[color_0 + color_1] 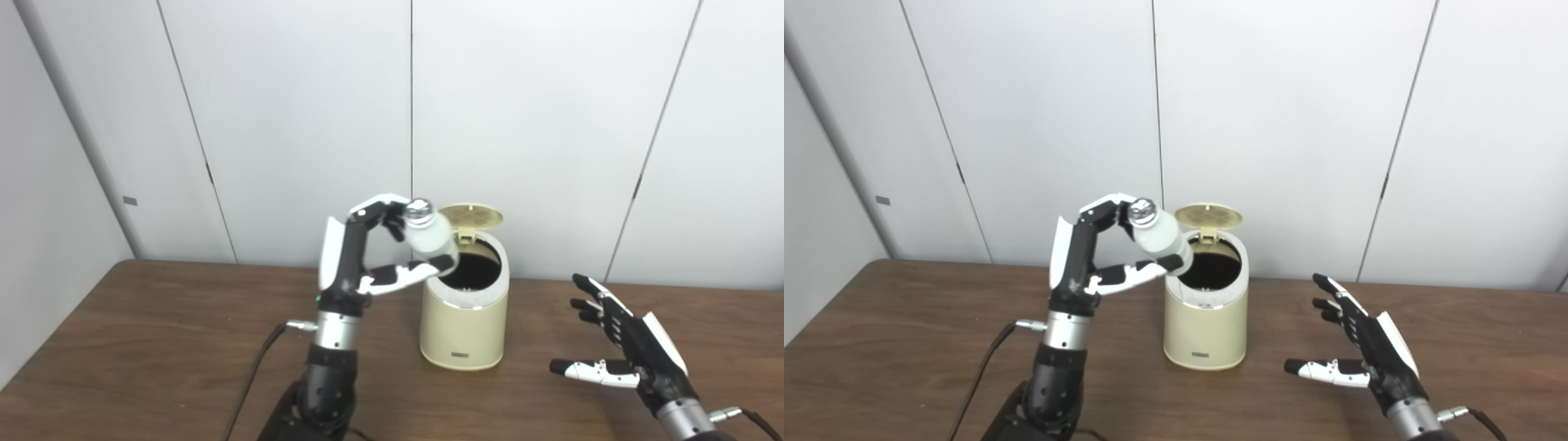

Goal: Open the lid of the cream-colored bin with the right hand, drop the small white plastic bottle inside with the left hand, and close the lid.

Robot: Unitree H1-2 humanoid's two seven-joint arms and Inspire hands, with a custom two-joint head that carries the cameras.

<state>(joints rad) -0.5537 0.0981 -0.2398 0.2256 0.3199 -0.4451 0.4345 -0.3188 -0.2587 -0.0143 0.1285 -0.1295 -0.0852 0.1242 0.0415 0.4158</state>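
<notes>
The cream-colored bin (pixel 464 324) stands on the brown table (pixel 153 343) in the middle, its round lid (pixel 471 216) flipped up at the back and its dark inside showing. My left hand (pixel 373 251) is shut on the small white plastic bottle (pixel 429 236), which has a silver cap, pinched between thumb and fingers. The bottle is tilted and sits just above the bin's left rim. My right hand (pixel 618 343) is open and empty, fingers spread, low over the table to the right of the bin, apart from it.
White wall panels (pixel 306 122) stand right behind the table's back edge. A black cable (pixel 257 361) runs along the table beside my left forearm. Bare tabletop lies at the far left and in front of the bin.
</notes>
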